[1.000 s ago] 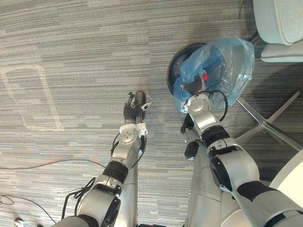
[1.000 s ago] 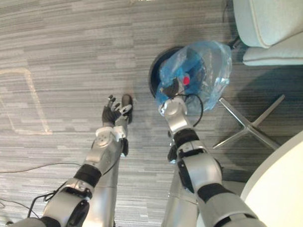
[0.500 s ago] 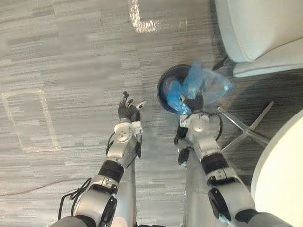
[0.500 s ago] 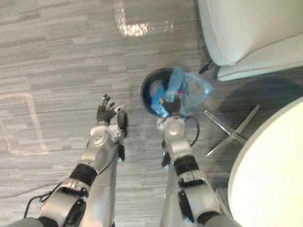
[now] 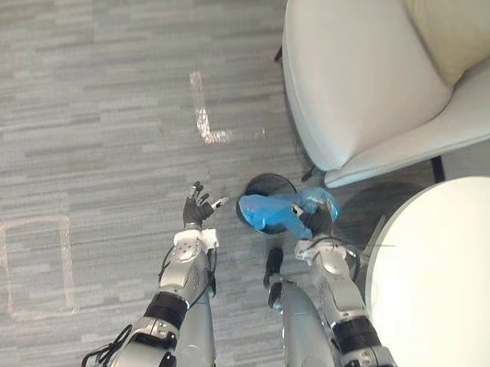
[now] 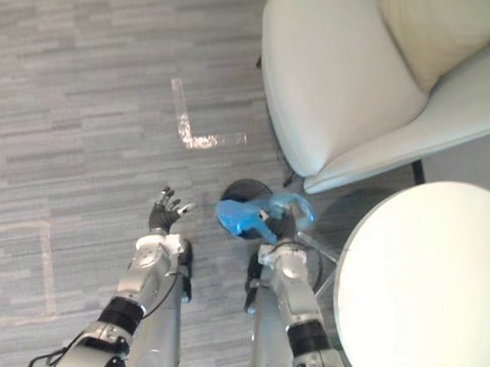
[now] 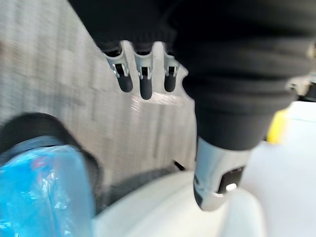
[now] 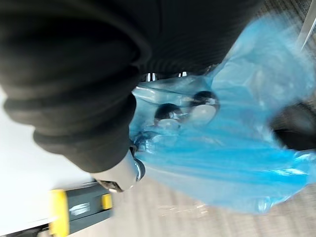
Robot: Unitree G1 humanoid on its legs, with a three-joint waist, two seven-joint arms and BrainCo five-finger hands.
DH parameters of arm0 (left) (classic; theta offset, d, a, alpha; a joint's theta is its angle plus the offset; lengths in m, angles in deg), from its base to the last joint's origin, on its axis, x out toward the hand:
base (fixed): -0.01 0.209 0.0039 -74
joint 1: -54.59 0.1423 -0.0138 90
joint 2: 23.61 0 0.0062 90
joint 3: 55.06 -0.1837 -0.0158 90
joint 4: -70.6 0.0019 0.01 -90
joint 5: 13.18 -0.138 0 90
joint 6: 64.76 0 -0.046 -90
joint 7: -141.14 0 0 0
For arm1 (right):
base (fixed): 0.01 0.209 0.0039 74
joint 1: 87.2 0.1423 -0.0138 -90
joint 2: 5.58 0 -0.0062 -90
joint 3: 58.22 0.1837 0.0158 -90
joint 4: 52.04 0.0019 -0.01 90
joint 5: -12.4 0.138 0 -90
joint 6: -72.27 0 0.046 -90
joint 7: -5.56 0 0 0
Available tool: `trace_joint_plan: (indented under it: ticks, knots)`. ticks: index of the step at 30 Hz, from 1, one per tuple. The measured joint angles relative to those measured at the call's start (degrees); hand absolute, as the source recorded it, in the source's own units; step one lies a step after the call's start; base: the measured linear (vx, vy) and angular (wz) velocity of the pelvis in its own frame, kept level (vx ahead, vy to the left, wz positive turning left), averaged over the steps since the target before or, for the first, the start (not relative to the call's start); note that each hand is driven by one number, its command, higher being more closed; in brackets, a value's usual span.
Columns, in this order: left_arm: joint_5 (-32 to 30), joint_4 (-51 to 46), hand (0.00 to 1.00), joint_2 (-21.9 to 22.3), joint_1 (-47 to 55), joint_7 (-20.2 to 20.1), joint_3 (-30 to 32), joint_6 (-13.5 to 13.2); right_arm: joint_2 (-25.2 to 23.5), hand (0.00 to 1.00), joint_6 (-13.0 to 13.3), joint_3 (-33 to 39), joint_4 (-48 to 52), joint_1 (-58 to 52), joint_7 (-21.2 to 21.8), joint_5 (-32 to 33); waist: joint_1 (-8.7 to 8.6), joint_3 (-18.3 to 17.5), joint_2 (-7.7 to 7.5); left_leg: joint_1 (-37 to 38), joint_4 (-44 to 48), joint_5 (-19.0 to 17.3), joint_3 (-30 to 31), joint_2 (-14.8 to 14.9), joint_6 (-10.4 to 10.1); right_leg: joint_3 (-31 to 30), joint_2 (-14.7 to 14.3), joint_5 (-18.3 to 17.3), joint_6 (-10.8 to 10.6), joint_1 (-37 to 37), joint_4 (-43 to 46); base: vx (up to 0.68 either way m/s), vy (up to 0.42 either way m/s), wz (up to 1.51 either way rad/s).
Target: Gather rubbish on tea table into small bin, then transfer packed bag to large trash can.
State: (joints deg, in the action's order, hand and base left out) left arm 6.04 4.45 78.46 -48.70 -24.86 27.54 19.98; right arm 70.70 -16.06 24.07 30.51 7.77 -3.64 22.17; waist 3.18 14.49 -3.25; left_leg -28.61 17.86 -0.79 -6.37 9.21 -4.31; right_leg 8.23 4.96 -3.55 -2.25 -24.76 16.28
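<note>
Blue rubbish bag [image 5: 268, 214] hangs bunched in the right hand [image 5: 310, 224], whose fingers [image 8: 169, 114] are curled into the thin plastic and pinch a fold of it, their dark tips showing through the film. The bag stretches sideways across the near rim of the small black bin [image 5: 269, 184], which stands on the grey carpet floor [image 5: 95, 106]; whether the bag is fully clear of the bin cannot be told. The bin sits at the foot of a pale armchair [image 5: 353, 83], with a round white counter [image 5: 439, 279] just beside it on the robot's right. The left hand [image 5: 199, 211] is raised over bare carpet to the left of the bin, apart from the bag, its fingers [image 7: 140, 81] loosely curved and half open, holding nothing. An L-shaped tape mark [image 5: 203, 122] lies on the floor beyond it.
</note>
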Motion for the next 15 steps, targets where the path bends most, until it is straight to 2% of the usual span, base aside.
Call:
trace_joint_plan:
  ticks: [4, 9, 13, 15]
  knots:
    - [-0.09, -4.06, 0.00, 0.01, 4.17, -1.35, -1.89, 0.71, 0.03, 1.00, 0.13, -3.43, 4.94, -4.39, 4.03, 2.67, -0.03, -5.81, -0.04, 6.10, -4.17, 0.00, -0.99, -0.31, -0.04, -0.50, -0.43, 1.21, -0.38, 6.19, -5.31, 0.13, 0.000, -0.08]
    - [-1.16, -9.77, 0.00, -1.15, 8.24, -3.01, -3.01, 0.99, 0.30, 1.00, -0.04, -5.70, 5.63, -6.66, 7.53, 4.38, -0.13, -9.13, -0.45, 10.96, -7.89, 0.34, -1.62, -1.04, -0.51, -0.93, -0.67, 3.23, -0.72, 11.89, -11.34, 0.08, 0.018, -0.04]
    - [-1.15, -16.42, 0.00, -2.70, 12.10, -3.14, -2.49, 0.98, 2.37, 1.00, -0.14, -7.29, 7.37, -6.63, 10.16, 7.17, -0.36, -11.31, -0.90, 13.82, -9.91, 0.46, -2.11, -1.69, -0.64, -1.41, -0.85, 4.60, -0.91, 15.16, -14.95, 0.05, 0.006, -0.05]
    - [-0.82, -16.00, 0.00, -4.22, 15.63, -3.58, -2.95, 0.01, 3.12, 1.00, -0.19, -8.28, 7.98, -6.61, 11.18, 8.54, -0.37, -11.75, -0.83, 15.30, -10.25, 0.46, -2.05, -1.98, -0.61, -1.64, -0.68, 4.78, -1.08, 16.75, -15.59, 0.06, 0.015, -0.05]
